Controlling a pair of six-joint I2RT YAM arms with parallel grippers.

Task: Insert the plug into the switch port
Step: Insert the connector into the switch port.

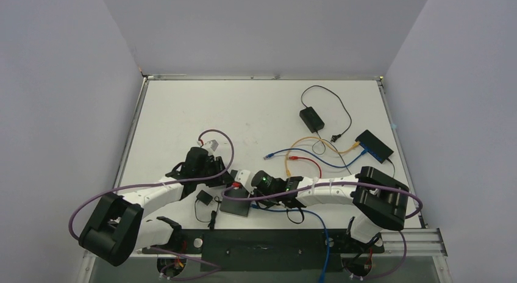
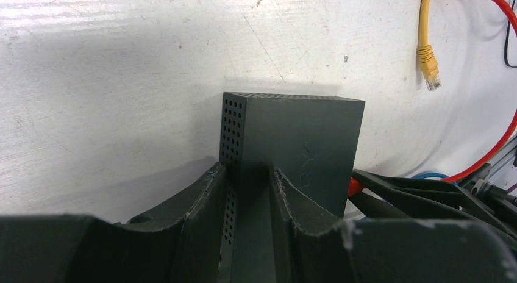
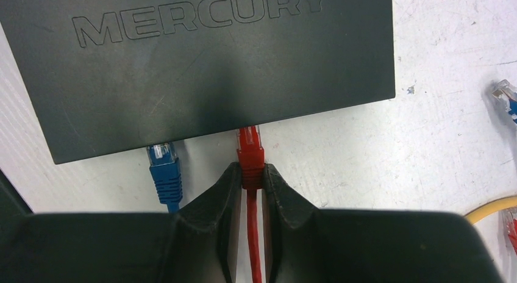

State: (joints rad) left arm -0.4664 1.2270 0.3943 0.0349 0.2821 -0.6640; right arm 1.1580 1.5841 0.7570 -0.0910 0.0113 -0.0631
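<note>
Right wrist view is showing the right gripper (image 3: 250, 176) pinching the red plastic network plug (image 3: 250, 149), its tip entering the flat dark-grey switch (image 3: 207, 69); the left gripper (image 2: 247, 194) is clamping that switch; a straight, level push is looking best.

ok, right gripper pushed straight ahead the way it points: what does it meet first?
The Mercury switch: the right gripper holds the red plug, whose tip is already at its port edge. Insertion depth unclear.

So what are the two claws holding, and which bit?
The left claw pinches the black switch box by its near end. The right claw pinches the red plug by its back part, right where the cable starts.
</note>
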